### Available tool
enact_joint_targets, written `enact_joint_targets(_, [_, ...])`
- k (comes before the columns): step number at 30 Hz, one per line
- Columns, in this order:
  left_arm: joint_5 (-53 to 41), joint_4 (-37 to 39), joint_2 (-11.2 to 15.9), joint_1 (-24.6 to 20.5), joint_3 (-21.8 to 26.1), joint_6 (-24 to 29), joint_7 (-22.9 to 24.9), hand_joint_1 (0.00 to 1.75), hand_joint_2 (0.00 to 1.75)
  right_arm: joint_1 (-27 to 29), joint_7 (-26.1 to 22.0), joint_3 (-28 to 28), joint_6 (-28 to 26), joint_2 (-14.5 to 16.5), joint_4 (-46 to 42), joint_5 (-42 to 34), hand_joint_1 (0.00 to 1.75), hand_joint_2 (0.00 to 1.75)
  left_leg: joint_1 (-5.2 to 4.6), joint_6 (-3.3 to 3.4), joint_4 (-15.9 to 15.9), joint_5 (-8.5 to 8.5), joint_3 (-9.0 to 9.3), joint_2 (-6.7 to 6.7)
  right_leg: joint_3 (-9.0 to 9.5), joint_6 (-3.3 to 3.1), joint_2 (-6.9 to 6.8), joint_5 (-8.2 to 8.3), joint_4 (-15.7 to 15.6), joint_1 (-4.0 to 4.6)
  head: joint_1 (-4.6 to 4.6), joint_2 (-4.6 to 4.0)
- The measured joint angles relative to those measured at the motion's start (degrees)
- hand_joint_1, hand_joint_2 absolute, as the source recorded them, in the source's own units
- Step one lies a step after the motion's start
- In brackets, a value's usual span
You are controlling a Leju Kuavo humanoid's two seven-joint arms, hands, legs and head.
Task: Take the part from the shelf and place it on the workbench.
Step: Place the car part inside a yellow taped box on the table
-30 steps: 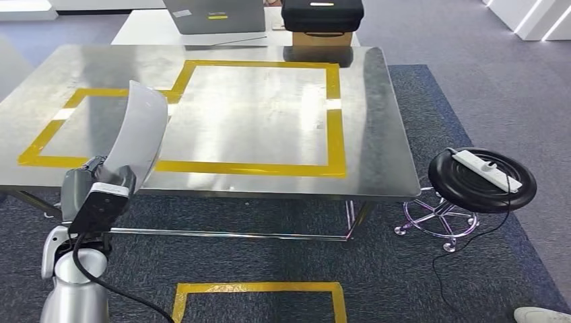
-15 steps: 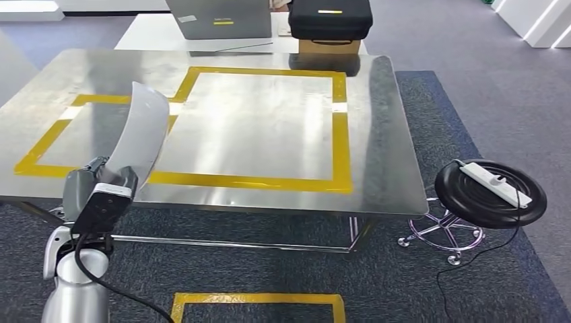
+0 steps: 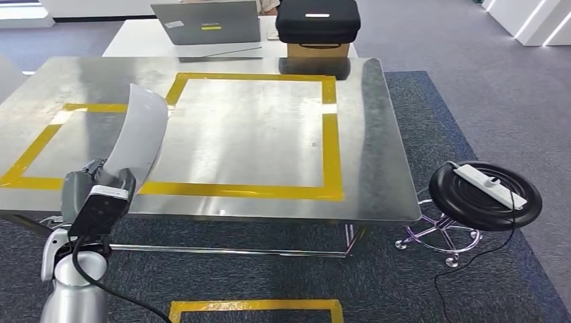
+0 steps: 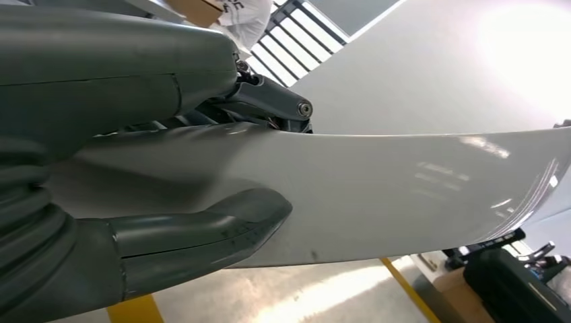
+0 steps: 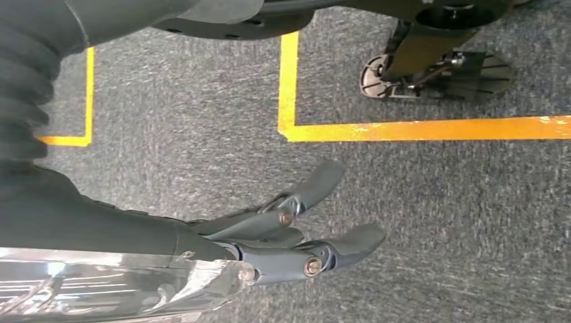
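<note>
Head view: at lower left the left hand [image 3: 94, 180] grips the curved white part [image 3: 141, 128], which rises over the near-left edge of the workbench [image 3: 377, 134]. Left wrist view: thumb [image 4: 202, 235] and fingers clamp the part. Right wrist view: right hand [image 5: 289, 229] hangs over carpet [image 5: 438, 202], fingers apart, holding nothing

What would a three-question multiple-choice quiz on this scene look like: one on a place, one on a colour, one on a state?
1. Where does the power strip lie?
A. on the black stool
B. on the workbench
C. on the carpet

2. What colour is the tape marked on the workbench?
A. red
B. yellow
C. blue

3. What is the left hand doing?
A. hanging with nothing in it
B. pressing the laptop
C. holding the curved white part

Answers: 1 A, the strip rests across the stool's seat. 2 B, yellow bands frame the steel top. 3 C, the left wrist view shows thumb and fingers clamped on the panel.
</note>
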Motion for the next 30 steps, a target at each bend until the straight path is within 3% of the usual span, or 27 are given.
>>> enact_joint_targets(4, [-0.1,0.0,0.0,0.0,0.1,-0.1,-0.1,1.75,1.75,0.0,-0.1,0.0,0.0,0.0,0.0,0.1,0.0,1.75,-0.03,0.36,-0.2,0.48,0.15,-0.17,0.07,-1.32,-0.15,-0.1,-0.3,0.22,0.14,0.0])
enact_joint_targets(7, [-0.4,0.0,0.0,0.0,0.1,-0.1,-0.1,1.75,1.75,0.0,-0.1,0.0,0.0,0.0,0.0,0.3,0.0,1.75,-0.09,0.76,-0.2,0.4,0.13,-0.19,0.53,-0.78,-0.14,0.2,-1.0,0.21,0.12,0.0])
enact_joint_targets(11, [-0.9,0.0,0.0,0.0,0.1,-0.1,-0.3,1.75,1.75,0.0,-0.2,0.0,0.0,0.0,0.0,0.4,0.0,1.75,-0.1,1.04,-0.2,0.3,0.13,-0.19,0.82,0.48,-0.14,0.31,-1.4,0.14,0.12,0.0])
enact_joint_targets(14, [-1.1,0.0,0.0,0.0,0.1,-0.1,-0.3,1.75,1.75,0.0,-0.2,0.0,0.0,0.0,0.0,0.5,0.0,1.75,-0.1,1.09,-0.2,0.28,0.13,-0.19,0.84,0.89,-0.13,0.34,-1.5,0.1,0.1,0.0])
enact_joint_targets(26, [-4.3,0.0,0.3,0.0,-0.4,0.3,-0.9,1.75,1.75,0.0,-0.2,0.0,0.0,0.0,0.0,0.6,0.0,1.75,0.05,1.08,-0.2,0.49,0.16,-0.18,0.74,1.04,-0.13,0.35,-1.4,0.23,0.09,0.0])
enact_joint_targets(30, [-8.6,0.5,2.2,0.1,-2.9,1.4,-4.1,1.75,1.75,0.0,-0.4,0.0,0.2,0.0,0.0,0.9,0.0,1.75,0.06,1.07,-0.2,0.49,0.16,-0.17,0.73,1.02,-0.14,0.34,-1.4,0.24,0.09,0.0])
